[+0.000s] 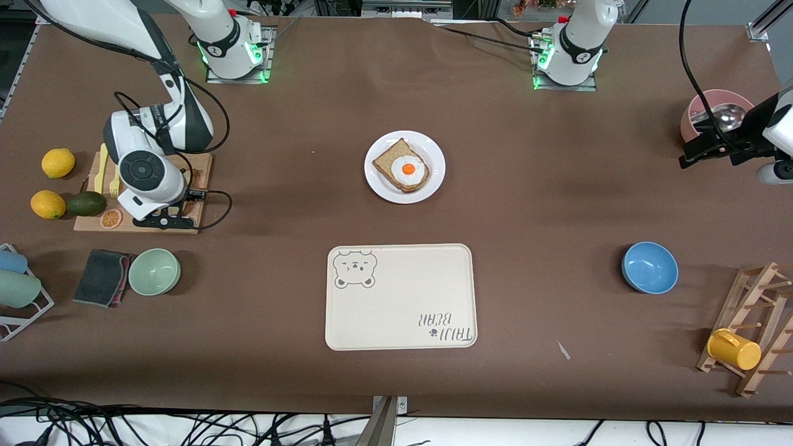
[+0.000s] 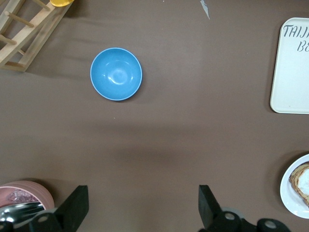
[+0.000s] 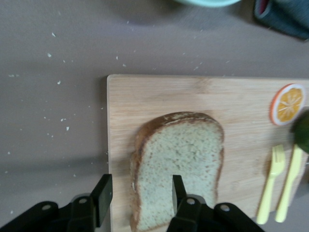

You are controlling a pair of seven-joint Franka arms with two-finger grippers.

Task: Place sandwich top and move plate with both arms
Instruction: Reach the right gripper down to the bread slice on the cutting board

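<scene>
- Brown sandwich top (image 3: 178, 169) lies flat on the wooden board (image 3: 241, 96); the right gripper (image 3: 140, 193) hovers part open over its near end.
- Left gripper (image 2: 142, 205), fingers apart, waits over bare table.

Evenly and brightly lit from overhead, with soft, faint shadows on the matte brown desk (image 1: 557, 186) beside the glossy round white plate (image 1: 433, 179) and the glossy blue bowl (image 1: 650, 267). Small glare spots inside that bowl; green glow at both arm bases. Slightly soft in the right wrist view, especially toward its edges.
</scene>
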